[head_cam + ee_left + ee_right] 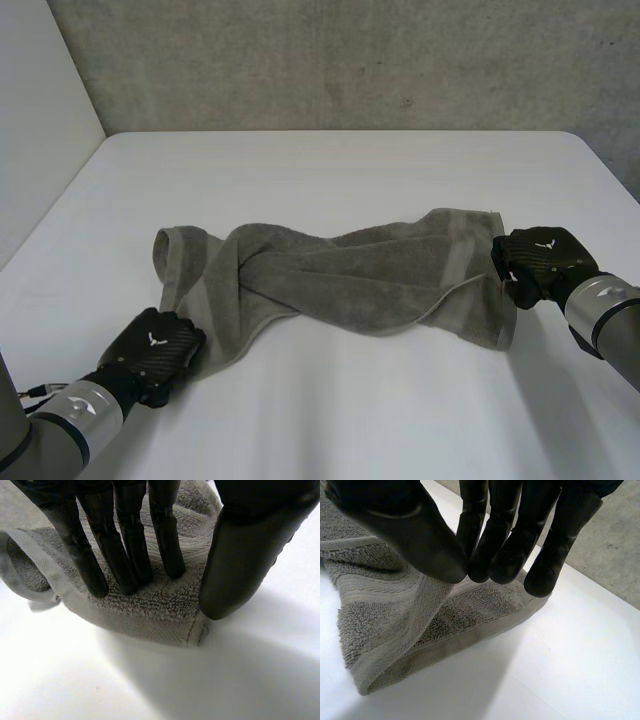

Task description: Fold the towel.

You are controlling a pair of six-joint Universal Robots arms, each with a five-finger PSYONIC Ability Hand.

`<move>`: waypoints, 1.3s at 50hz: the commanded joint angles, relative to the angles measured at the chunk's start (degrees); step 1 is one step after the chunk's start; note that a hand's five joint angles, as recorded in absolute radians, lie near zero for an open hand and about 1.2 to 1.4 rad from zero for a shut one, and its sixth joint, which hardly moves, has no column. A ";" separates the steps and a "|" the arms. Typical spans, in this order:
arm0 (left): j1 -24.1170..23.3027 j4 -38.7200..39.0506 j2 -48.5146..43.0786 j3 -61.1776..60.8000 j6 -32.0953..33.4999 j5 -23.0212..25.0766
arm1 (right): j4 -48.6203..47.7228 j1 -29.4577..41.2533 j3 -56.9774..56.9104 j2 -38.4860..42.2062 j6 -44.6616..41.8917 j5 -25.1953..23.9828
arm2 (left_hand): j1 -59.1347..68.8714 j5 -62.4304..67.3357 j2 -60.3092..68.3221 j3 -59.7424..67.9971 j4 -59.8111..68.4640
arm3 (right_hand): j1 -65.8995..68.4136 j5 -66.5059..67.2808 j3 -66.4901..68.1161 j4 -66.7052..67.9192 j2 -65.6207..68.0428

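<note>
Left hand [152, 345]: straight fingers pressing towel [340, 275] near-left corner | right hand [540, 262]: thumb and fingers pinching its right end | towel twisted on table [330, 170], long axis running hand to hand

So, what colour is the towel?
Plain greyish-olive towel, with a flat woven band near its end; the head view shows it best.

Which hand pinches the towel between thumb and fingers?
The right hand, at one end of the towel. The left hand only presses straight fingers down on a corner.
</note>
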 commanded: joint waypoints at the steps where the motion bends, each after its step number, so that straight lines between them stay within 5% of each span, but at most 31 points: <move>1: 0.47 1.84 -0.67 0.14 0.03 -0.01 | 0.00 0.00 0.00 -0.03 -0.06 0.00 | 1.82 1.30 1.17 1.44 1.09 | 4.46 3.69 3.67 3.77 3.99; 11: 0.47 6.15 -1.82 0.58 0.03 -0.01 | 0.00 0.09 0.09 -0.03 -0.06 0.00 | 31.38 30.86 30.73 31.00 30.64 | 4.46 3.69 3.67 3.77 3.99; 21: 0.21 6.51 -3.40 2.51 0.03 -2.81 | 0.00 0.09 0.09 -0.12 -0.06 0.09 | 31.41 30.89 30.76 31.03 30.67 | 4.46 3.69 3.67 3.77 3.99; 25: -0.41 4.32 -1.83 1.81 0.12 -3.87 | 0.09 0.00 0.17 -0.20 -0.06 0.09 | -1.94 -2.46 -2.59 -2.32 -2.68 | 4.46 3.69 3.67 3.77 3.99; 28: -0.41 -0.24 3.25 1.28 -0.05 -3.96 | 0.00 -0.09 0.26 -0.20 -0.06 0.00 | -13.13 -13.65 -13.78 -13.51 -13.86 | 4.46 3.69 3.67 3.77 3.99; 39: 1.52 -5.10 10.84 -0.92 0.12 -2.64 | 0.00 0.09 0.17 -0.20 -0.06 0.00 | -11.46 -11.98 -12.11 -11.84 -12.20 | 4.46 3.69 3.67 3.77 3.99; 65: 1.96 -0.35 0.65 -0.57 0.56 -2.29 | 0.00 0.09 0.52 -0.20 -1.29 0.00 | -5.91 -6.43 -6.56 -6.29 -6.65 | 4.46 3.69 3.67 3.77 3.99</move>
